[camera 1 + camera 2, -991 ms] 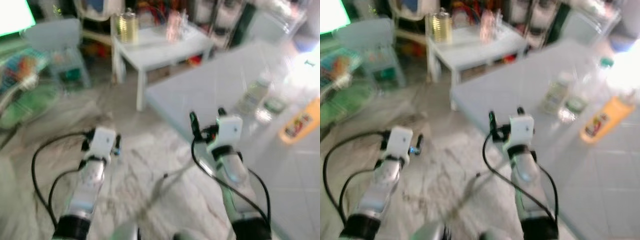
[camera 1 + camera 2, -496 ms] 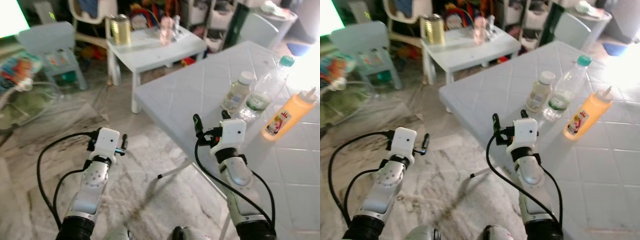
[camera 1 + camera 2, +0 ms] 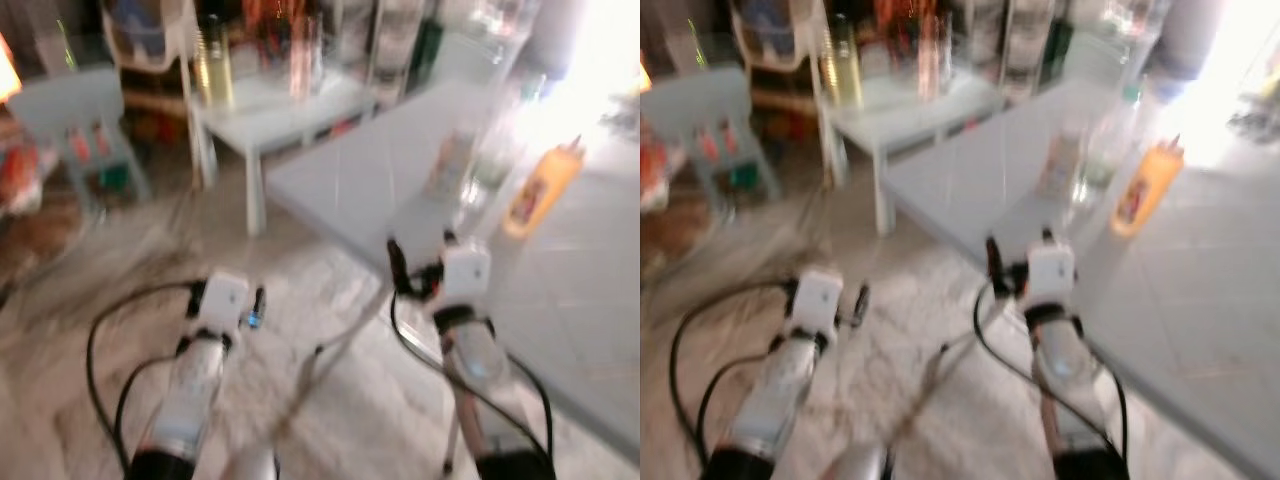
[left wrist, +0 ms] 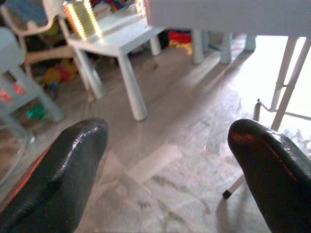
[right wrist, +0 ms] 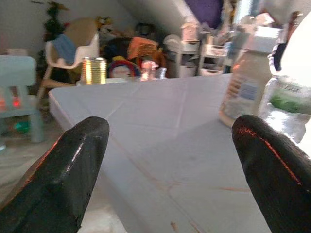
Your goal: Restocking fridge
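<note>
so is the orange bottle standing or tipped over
Standing. The orange bottle is upright on the white table, nozzle up, beside two other bottles, though the head views are blurred.

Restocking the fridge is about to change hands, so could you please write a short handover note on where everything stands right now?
Left gripper: open, empty, at table-top height over the marble floor.
Right gripper: open, empty, at the edge of the white table.
On that table: a small white-capped bottle, a clear water bottle beside it, and an orange squeeze bottle. The eye views are blurred.
Done: nothing picked up.
Left: grasp each bottle and carry it to the fridge.
</note>
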